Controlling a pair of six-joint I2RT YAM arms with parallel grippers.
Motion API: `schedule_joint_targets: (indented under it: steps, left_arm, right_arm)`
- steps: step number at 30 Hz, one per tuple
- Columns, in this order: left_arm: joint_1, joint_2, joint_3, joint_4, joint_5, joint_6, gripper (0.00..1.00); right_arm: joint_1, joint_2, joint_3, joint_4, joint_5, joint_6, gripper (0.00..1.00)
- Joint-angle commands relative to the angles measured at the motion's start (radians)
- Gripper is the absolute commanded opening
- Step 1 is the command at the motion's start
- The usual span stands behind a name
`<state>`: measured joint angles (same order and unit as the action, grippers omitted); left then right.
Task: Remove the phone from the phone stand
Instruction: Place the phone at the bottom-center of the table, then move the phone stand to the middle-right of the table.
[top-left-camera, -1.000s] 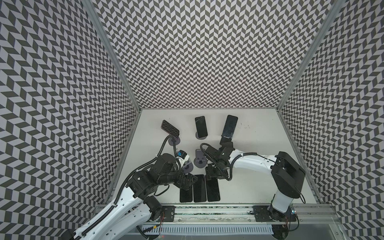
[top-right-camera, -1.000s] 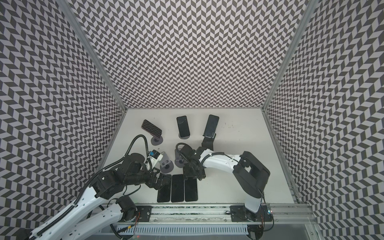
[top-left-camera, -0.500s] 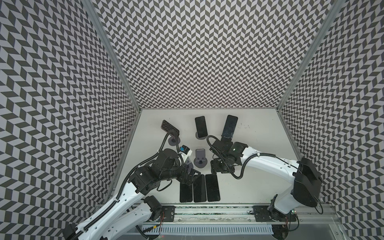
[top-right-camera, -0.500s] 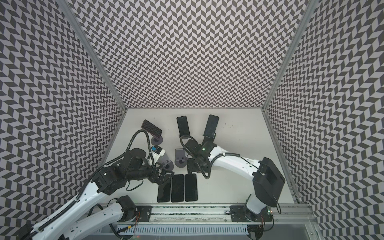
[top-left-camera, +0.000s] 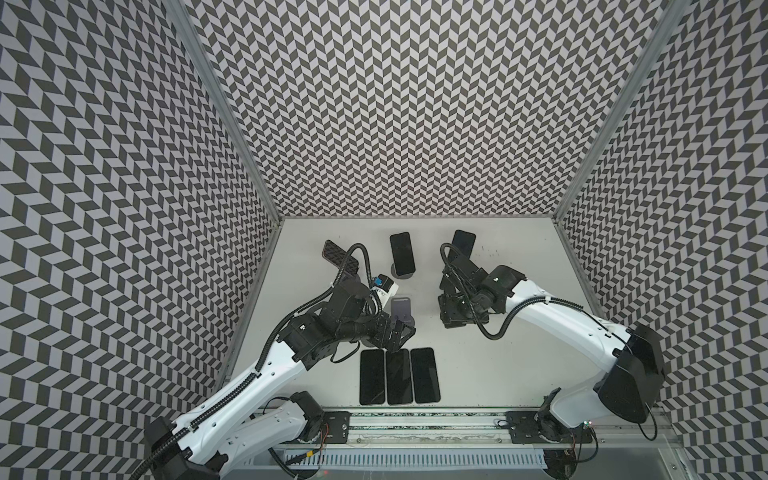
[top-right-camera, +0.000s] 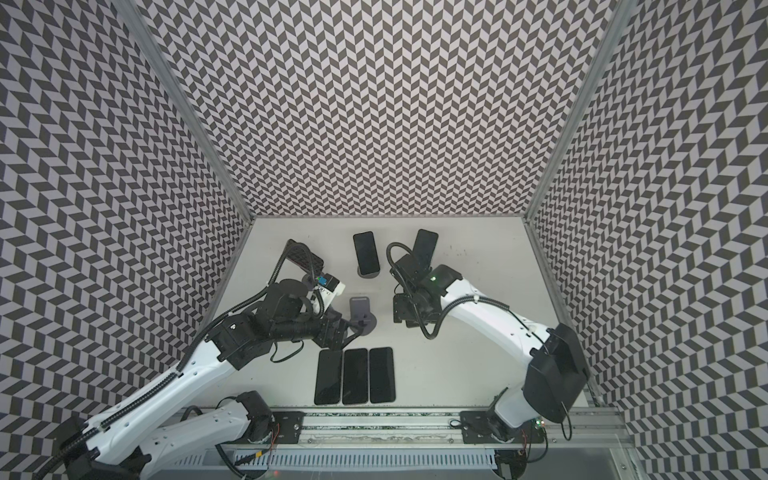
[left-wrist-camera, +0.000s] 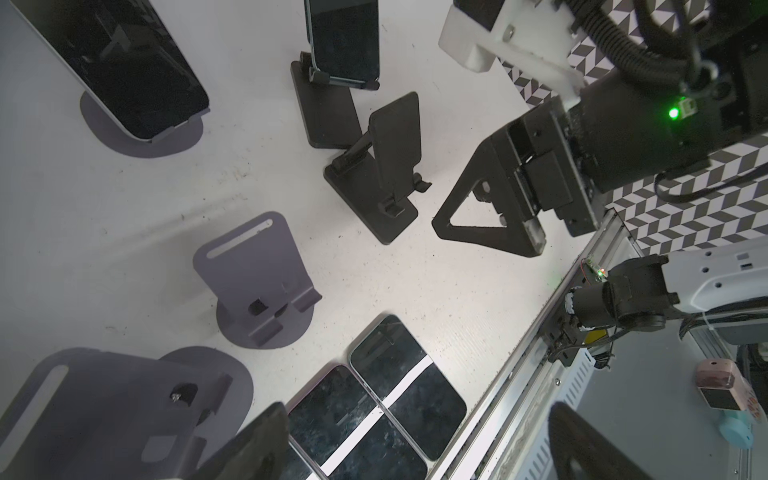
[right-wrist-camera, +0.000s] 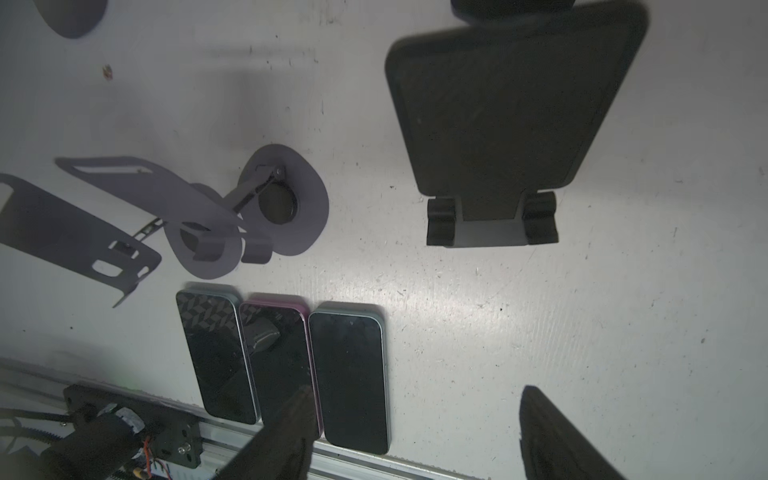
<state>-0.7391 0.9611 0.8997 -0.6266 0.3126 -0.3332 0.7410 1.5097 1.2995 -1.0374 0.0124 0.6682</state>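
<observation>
Left gripper (left-wrist-camera: 415, 415): spread wide, empty, near laid-out phones (left-wrist-camera: 386, 361).
Right gripper (right-wrist-camera: 415, 390): jaws parted, empty.
Hazard: empty black stand (right-wrist-camera: 511, 112) ahead of it may topple if clipped.

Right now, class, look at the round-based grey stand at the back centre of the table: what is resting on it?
A dark-screened phone leans on the grey stand, with its lower edge caught in the stand's lip. The phone covers the stand's backplate, so only the round base shows beneath it.
</observation>
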Motion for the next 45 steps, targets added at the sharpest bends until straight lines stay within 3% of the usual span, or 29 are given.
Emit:
schedule_joint_targets:
  steps: [1, 27, 45]
  left_arm:
    - [-0.006, 0.050, 0.053, 0.050, 0.015, 0.015, 0.97]
    - [-0.040, 0.325, 0.337, 0.057, -0.045, 0.079, 0.98]
    - [-0.040, 0.403, 0.319, 0.079, -0.093, 0.092, 1.00]
  right_arm:
    - [-0.020, -0.018, 0.046, 0.010, 0.062, -0.054, 0.77]
    - [-0.127, 0.111, 0.180, 0.110, 0.128, -0.206, 0.86]
    - [-0.158, 0.197, 0.166, 0.132, 0.094, -0.267, 0.86]
